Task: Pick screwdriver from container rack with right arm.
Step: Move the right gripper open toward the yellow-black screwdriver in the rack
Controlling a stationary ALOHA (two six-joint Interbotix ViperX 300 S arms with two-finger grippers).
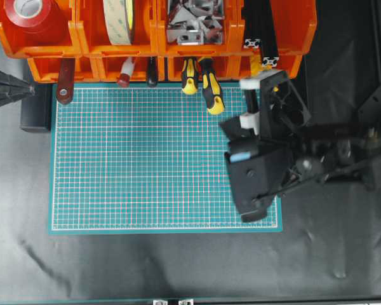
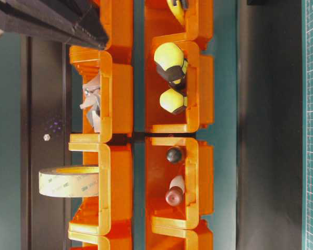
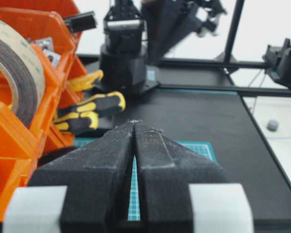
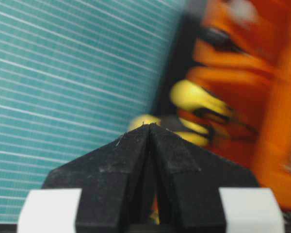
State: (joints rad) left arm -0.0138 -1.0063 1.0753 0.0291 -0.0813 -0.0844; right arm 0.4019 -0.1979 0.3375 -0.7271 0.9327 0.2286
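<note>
The screwdriver (image 1: 211,91) lies in a lower bin of the orange container rack (image 1: 89,44), with its thick yellow-and-black handle sticking out over the mat. It also shows in the table-level view (image 2: 169,60) and in the left wrist view (image 3: 104,103). My right gripper (image 1: 233,122) hovers just right of that handle, shut and empty. In the right wrist view its joined tips (image 4: 149,125) point at the blurred screwdriver handle (image 4: 196,138) without touching it. My left gripper (image 1: 30,89) is held high at the mat's far left, shut with nothing in it (image 3: 135,122).
A slimmer yellow-and-black tool (image 1: 189,76) lies beside the screwdriver. A red-handled tool (image 1: 65,79) and two more handles (image 1: 126,73) poke out of the lower bins. The upper bins hold red tape (image 1: 32,16), a tape roll (image 1: 117,19), metal brackets (image 1: 190,22) and black bars (image 1: 261,32). The green mat (image 1: 146,165) covers the table's middle.
</note>
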